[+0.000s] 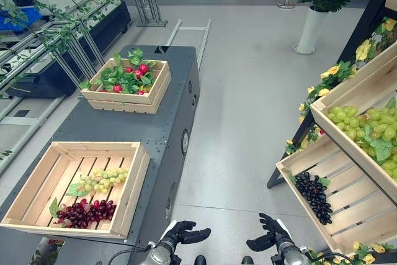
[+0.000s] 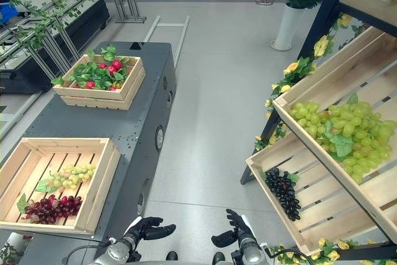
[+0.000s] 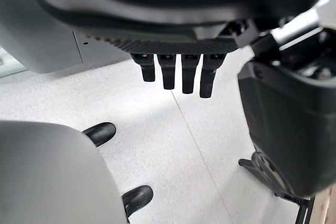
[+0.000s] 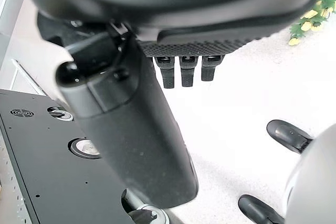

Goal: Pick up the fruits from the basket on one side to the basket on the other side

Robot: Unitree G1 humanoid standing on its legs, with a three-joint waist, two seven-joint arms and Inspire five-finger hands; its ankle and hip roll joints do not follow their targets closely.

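A light wooden crate [image 1: 133,184] at the near end of the dark table [image 1: 124,128] holds a green grape bunch [image 1: 102,180] and a dark red grape bunch [image 1: 84,213]. On the slanted shelf to the right, a lower crate [image 1: 347,206] holds one black grape bunch [image 1: 313,195]. The crate above it [image 1: 344,144] is piled with green grapes [image 1: 369,130]. My left hand [image 1: 186,235] and right hand [image 1: 270,238] hang low over the floor between table and shelf, both open and holding nothing. Their fingers [image 3: 178,77] [image 4: 184,69] are relaxed in the wrist views.
A second crate [image 1: 127,100] with red fruits [image 1: 139,69] and leaves sits at the table's far end. A white potted plant [image 1: 310,26] stands at the back right. Yellow flowers [image 1: 329,76] trim the shelf frame. A grey floor aisle [image 1: 242,122] runs between table and shelf.
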